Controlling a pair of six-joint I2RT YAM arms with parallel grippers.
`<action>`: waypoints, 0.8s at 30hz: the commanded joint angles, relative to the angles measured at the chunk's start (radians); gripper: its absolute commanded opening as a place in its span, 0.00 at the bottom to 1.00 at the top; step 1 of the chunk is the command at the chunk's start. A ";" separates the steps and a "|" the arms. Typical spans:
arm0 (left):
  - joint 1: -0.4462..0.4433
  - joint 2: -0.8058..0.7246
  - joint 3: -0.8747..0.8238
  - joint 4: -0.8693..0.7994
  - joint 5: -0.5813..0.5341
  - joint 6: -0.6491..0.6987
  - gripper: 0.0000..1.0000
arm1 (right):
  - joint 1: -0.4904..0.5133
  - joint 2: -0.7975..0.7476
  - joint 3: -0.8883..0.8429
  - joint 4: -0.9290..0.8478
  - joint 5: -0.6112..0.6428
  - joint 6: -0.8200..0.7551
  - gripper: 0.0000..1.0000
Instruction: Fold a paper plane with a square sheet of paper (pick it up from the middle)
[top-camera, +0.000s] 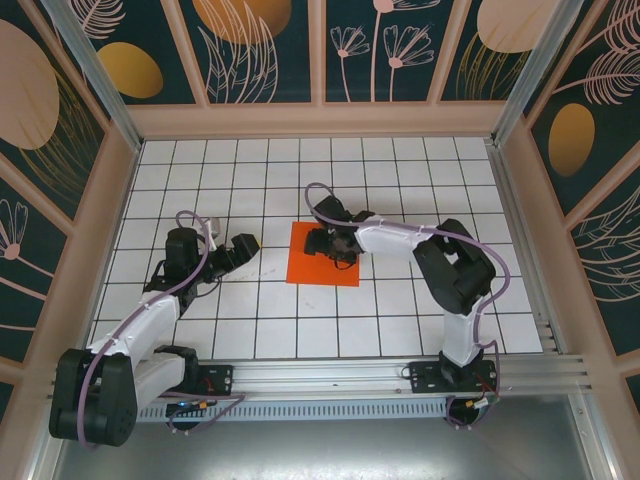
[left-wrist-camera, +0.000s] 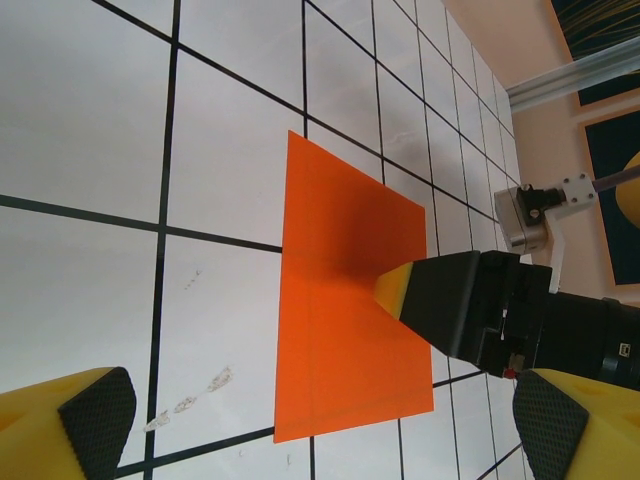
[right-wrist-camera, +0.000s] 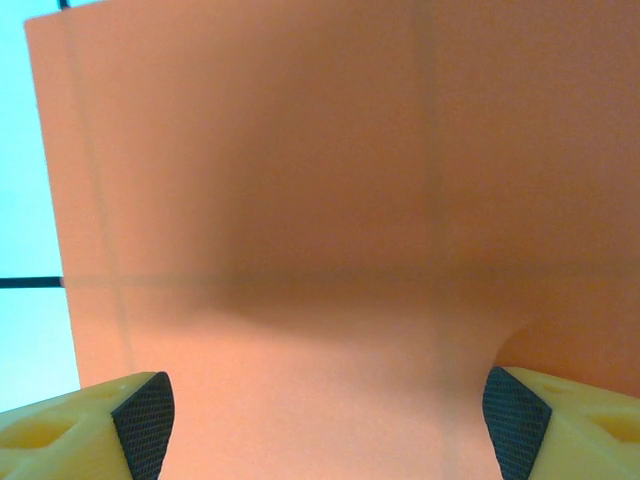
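Overhead, the white tiled table (top-camera: 400, 180) with its black grid lines takes up most of the scene, fenced by walls (top-camera: 265, 50) of dark panels painted with leaves and flowers. From the near right, the right arm (top-camera: 450, 265) bends left and reaches over the middle of the table. The left arm (top-camera: 150, 320) stretches from the near left corner towards the middle. The square sheet of paper (top-camera: 305, 268), bright orange, lies flat and unfolded near the table's middle, its edges slightly askew to the grid. The right gripper (top-camera: 333, 248) hangs low above the middle of the sheet with its fingers (right-wrist-camera: 140, 420) spread wide and nothing between them. Whether the tips touch the paper cannot be told. The left gripper (top-camera: 238, 252) sits just left of the sheet and apart from it, its fingers also spread wide and holding nothing. A few small grey scuff marks (left-wrist-camera: 200, 390) dot a tile beside the sheet's left edge.
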 joint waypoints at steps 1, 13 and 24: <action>-0.005 -0.002 0.015 0.034 0.000 0.013 0.99 | 0.011 0.031 0.113 -0.168 0.094 -0.039 0.88; -0.003 0.035 0.033 0.048 0.007 0.005 0.99 | 0.024 0.192 0.311 -0.326 0.157 0.083 0.99; -0.004 0.038 0.028 0.039 0.009 0.026 0.99 | 0.044 0.250 0.376 -0.379 0.167 0.019 0.99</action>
